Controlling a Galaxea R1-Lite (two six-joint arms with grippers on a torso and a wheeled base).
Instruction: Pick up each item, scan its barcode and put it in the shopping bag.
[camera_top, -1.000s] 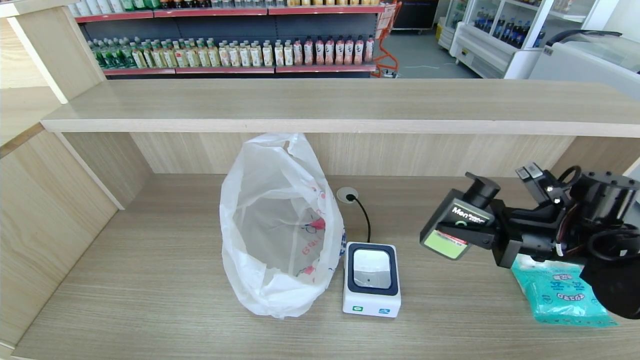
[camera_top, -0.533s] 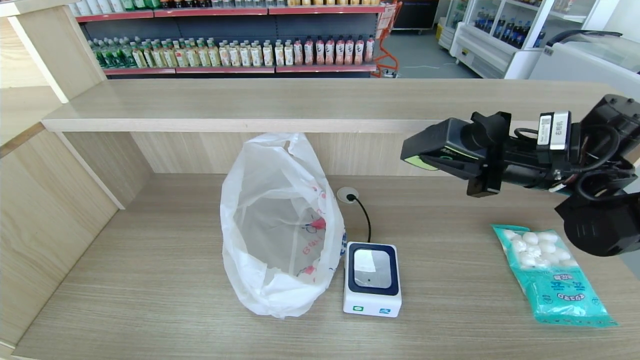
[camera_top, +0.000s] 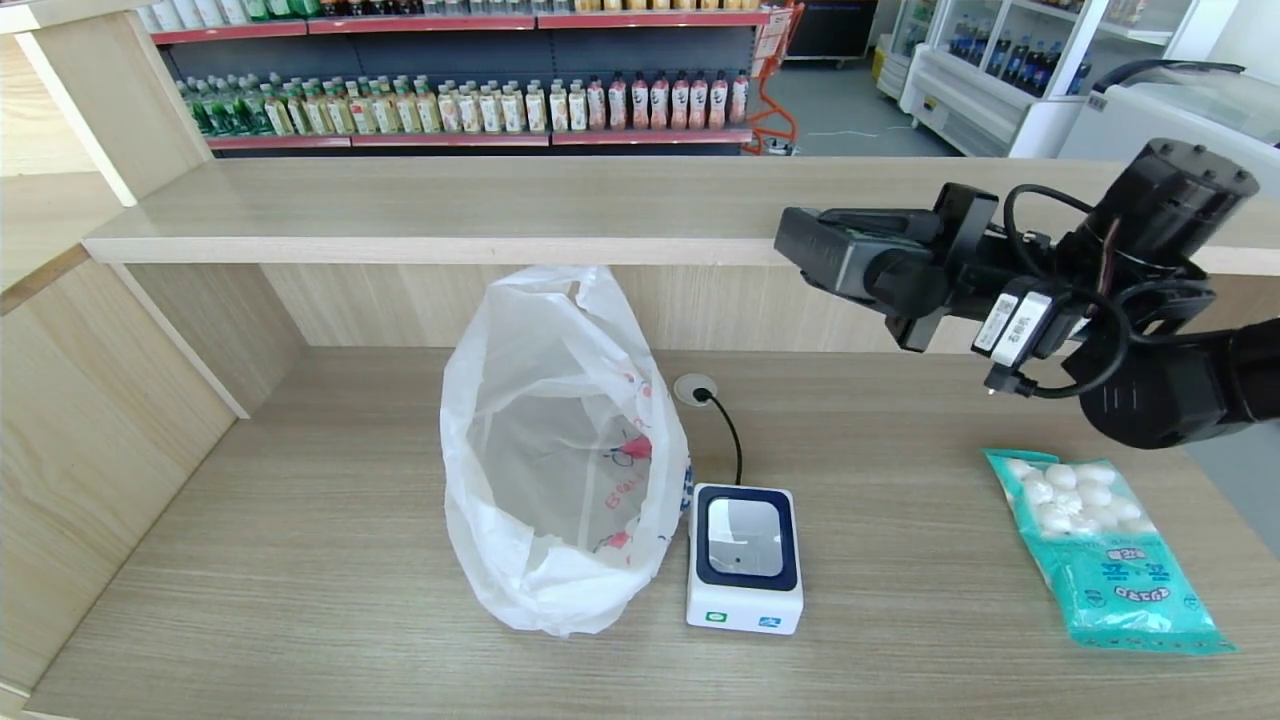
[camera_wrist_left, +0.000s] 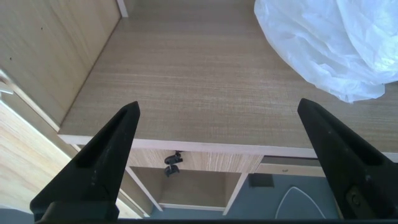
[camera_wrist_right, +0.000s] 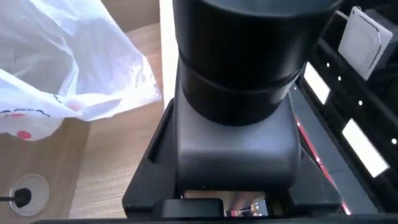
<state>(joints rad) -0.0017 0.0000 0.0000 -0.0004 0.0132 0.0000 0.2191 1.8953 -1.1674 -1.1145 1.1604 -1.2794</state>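
**A:** Status, front to back?

**B:** Nearest: left gripper (camera_wrist_left: 217, 112) hangs by the front edge of the counter (camera_top: 300, 600), left side. Fingers spread, nothing between them.

**A:** Items on the counter?

**B:** On the right, a teal packet (camera_top: 1105, 550) lies flat, with nothing touching it. To its left and well apart is the scanner (camera_top: 745, 570), window up, nothing over it. Just beside that stands the shopping bag (camera_top: 560, 450), mouth open. Through the plastic I can make out only its own print, no item inside.

**A:** Right arm?

**B:** Farther back and high up, the right gripper (camera_top: 935, 278) is clamped on a black bottle (camera_top: 835, 255). The bottle is on its side, about level with the raised ledge (camera_top: 500, 210). It's up and to the right of the scanner, well apart from it.

**A:** So how far along?

**B:** My read is early. One item is in hand, probably unscanned, since it's nowhere near the window, and nothing looks bagged. Left to do: bring the bottle down, show its barcode to the window and drop it in the bag. Then the same for the packet.

**A:** Which way is the barcode facing?

**B:** Can't tell.
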